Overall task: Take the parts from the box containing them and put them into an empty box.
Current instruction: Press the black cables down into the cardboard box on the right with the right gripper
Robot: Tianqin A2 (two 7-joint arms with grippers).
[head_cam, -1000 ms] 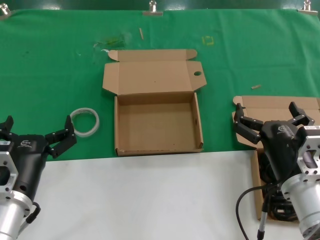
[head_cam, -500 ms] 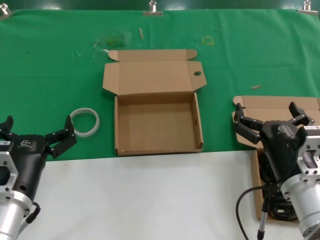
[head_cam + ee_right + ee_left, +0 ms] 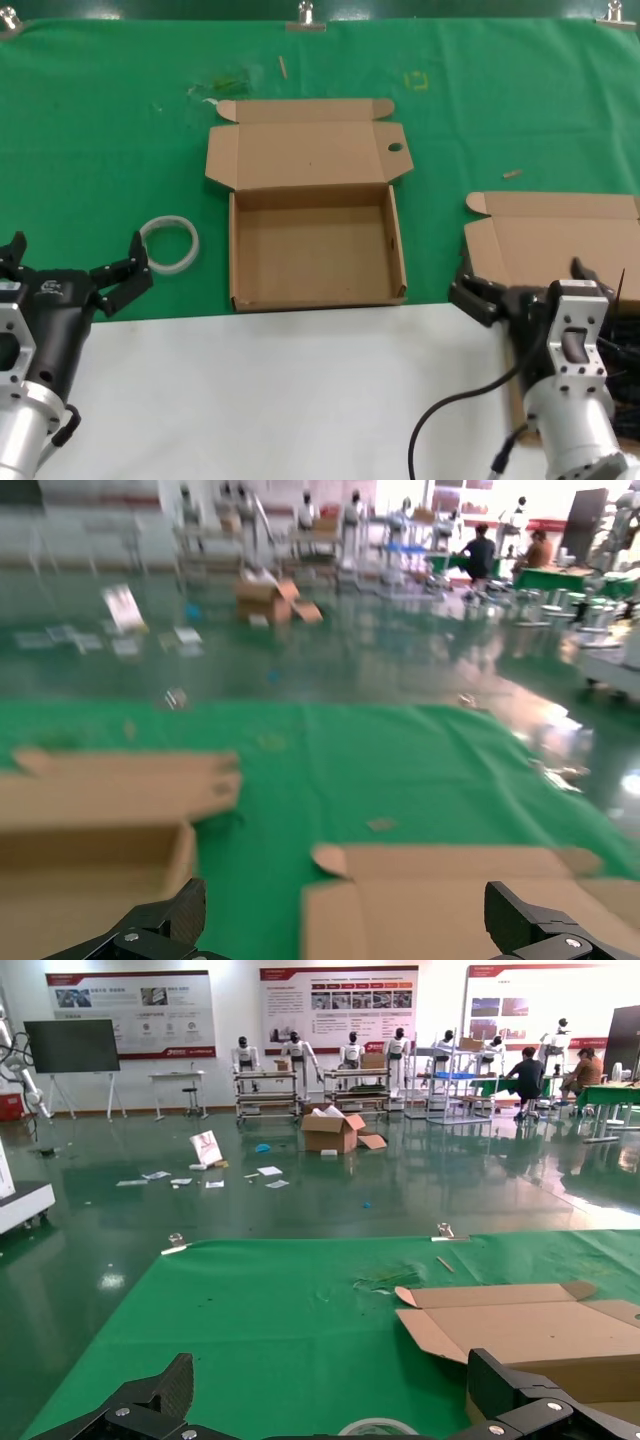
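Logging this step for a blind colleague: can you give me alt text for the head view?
The open right gripper hovers over the box of black cords at the table's right edge. An empty cardboard box sits mid-table on green cloth; the open left gripper waits near a white tape ring.

The right arm hides most of the parts
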